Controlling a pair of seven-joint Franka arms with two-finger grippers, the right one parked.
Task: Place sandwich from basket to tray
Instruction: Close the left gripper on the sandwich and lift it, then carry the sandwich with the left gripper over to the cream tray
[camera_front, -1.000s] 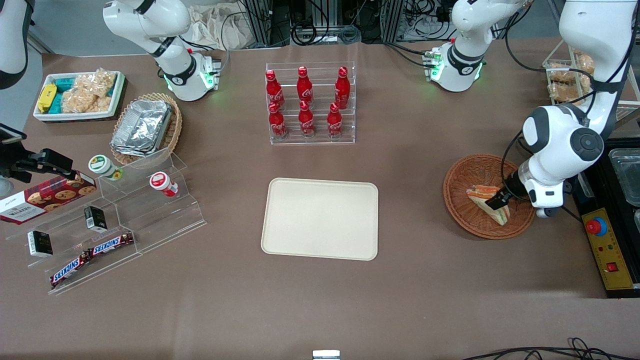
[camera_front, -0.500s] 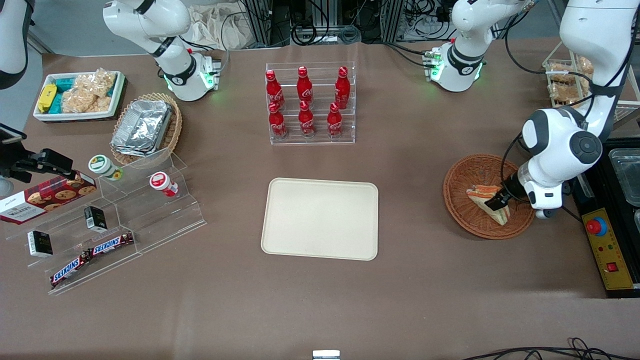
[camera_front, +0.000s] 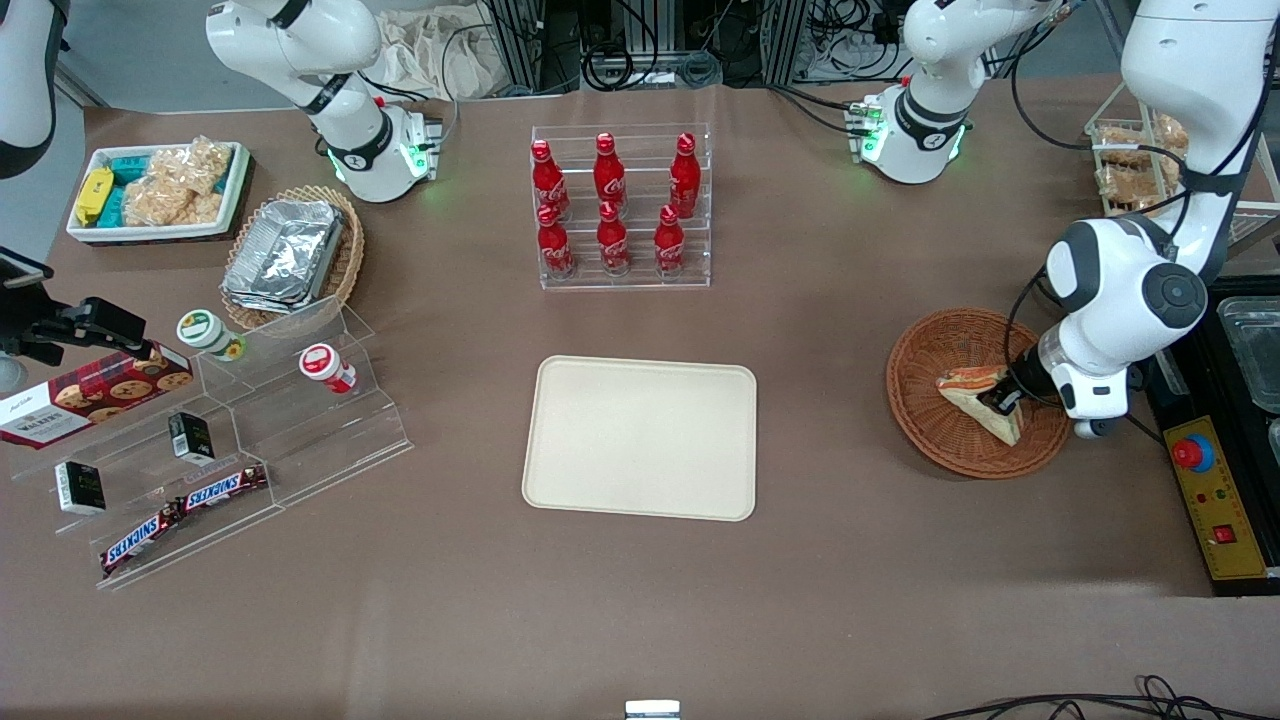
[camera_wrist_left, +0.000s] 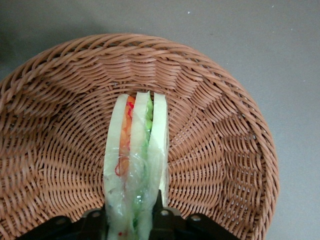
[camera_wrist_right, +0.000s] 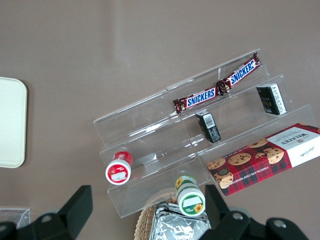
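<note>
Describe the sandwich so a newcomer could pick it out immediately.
Start at the cream tray mid-table, then look toward the working arm's end to the round reddish-brown wicker basket. Inside lies the sandwich: a clear-wrapped triangular wedge, pale bread with orange, red and green filling stripes, pinched by the end effector. Nothing else sits in that basket.

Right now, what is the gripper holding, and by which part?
The gripper, inside the basket, is shut on the sandwich, fingers pinching one end of the wedge across its bread faces.
</note>
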